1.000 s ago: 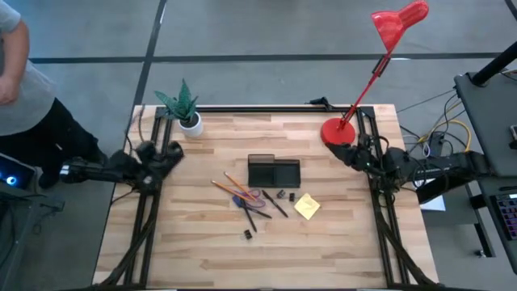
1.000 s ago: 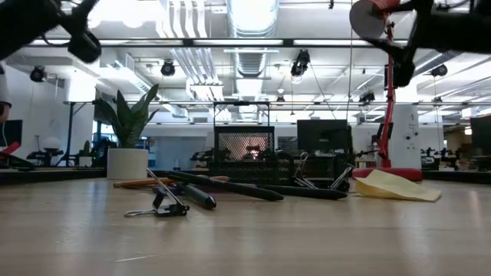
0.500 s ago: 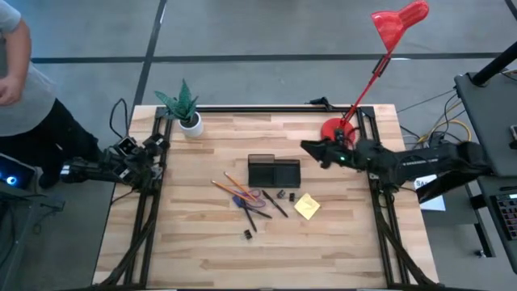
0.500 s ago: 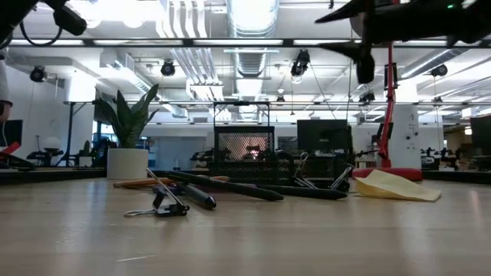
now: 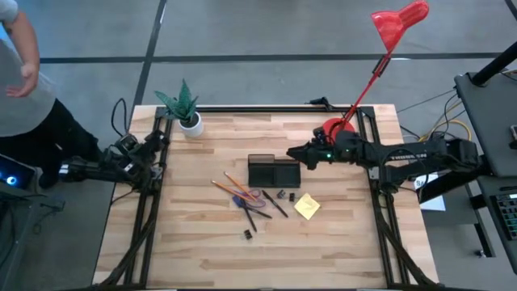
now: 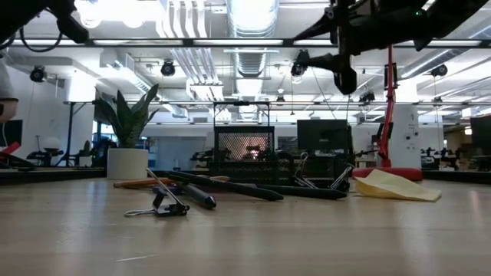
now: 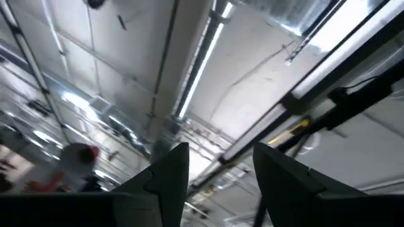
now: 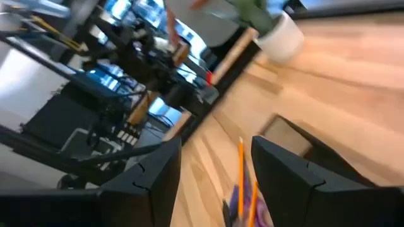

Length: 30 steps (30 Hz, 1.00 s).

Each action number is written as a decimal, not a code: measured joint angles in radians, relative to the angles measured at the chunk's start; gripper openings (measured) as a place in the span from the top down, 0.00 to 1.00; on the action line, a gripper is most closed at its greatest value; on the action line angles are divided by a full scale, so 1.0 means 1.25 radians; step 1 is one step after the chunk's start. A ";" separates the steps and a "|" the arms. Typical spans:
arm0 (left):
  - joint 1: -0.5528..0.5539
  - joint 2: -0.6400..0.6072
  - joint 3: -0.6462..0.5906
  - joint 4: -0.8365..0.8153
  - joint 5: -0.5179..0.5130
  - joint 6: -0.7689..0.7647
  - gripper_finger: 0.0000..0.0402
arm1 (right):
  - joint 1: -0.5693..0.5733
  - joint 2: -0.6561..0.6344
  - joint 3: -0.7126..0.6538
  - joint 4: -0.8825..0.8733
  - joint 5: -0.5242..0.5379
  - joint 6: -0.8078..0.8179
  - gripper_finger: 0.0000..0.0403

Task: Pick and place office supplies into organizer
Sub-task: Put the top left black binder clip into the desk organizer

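Observation:
The black organizer [image 5: 273, 170] stands mid-table, with its see-through section [image 6: 243, 147] facing the low view. On its near side lie orange pencils [image 5: 229, 187], purple-handled scissors [image 5: 247, 197], dark pens [image 5: 275, 204], a yellow sticky-note pad [image 5: 307, 205] and small black clips [image 5: 249, 234]. My right gripper [image 5: 292, 153] hovers open, high above the table just right of the organizer; its wrist view shows the organizer [image 8: 283, 133] and a pencil [image 8: 241, 162] between the fingers. My left gripper [image 7: 218, 183] is open at the table's left edge [image 5: 153, 144], facing the ceiling.
A white plant pot [image 5: 191, 124] stands at the far left corner and a red desk lamp's base [image 5: 334, 129] at the far right, close behind my right arm. A person [image 5: 20, 77] stands beyond the left edge. Bare wood lies along the near side [image 5: 258, 263].
My right arm has swung out from the table's right edge toward the left, and now reaches over the table to the organizer's right side. My left gripper has drawn back a little toward the left edge.

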 joint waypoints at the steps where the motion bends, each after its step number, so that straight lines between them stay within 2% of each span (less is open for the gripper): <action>1: 0.000 0.010 0.001 0.002 -0.019 0.017 0.60 | -0.002 -0.003 0.000 -0.021 -0.001 0.003 0.55; 8: 0.000 0.087 0.008 -0.044 -0.082 0.021 0.62 | 0.004 -0.012 0.019 -0.139 -0.018 0.001 0.55; 11: 0.000 0.117 0.032 -0.074 -0.104 0.023 0.68 | 0.022 -0.005 0.067 -0.215 -0.029 -0.032 0.55; 14: 0.000 0.134 0.062 -0.131 -0.103 0.023 0.76 | 0.039 0.009 0.142 -0.369 -0.011 -0.081 0.55; 19: 0.000 0.139 0.131 -0.379 -0.097 -0.023 0.89 | 0.063 0.032 0.266 -0.651 0.068 -0.131 0.55; 23: 0.000 0.152 0.194 -0.630 -0.065 -0.080 0.98 | 0.079 0.042 0.317 -0.774 0.077 -0.127 0.55; 26: 0.000 0.171 0.237 -0.713 -0.033 -0.083 0.99 | 0.096 0.042 0.329 -0.837 0.079 -0.104 0.55; 30: 0.000 0.192 0.264 -0.741 -0.008 -0.077 1.00 | 0.132 0.041 0.318 -0.854 0.074 -0.071 0.55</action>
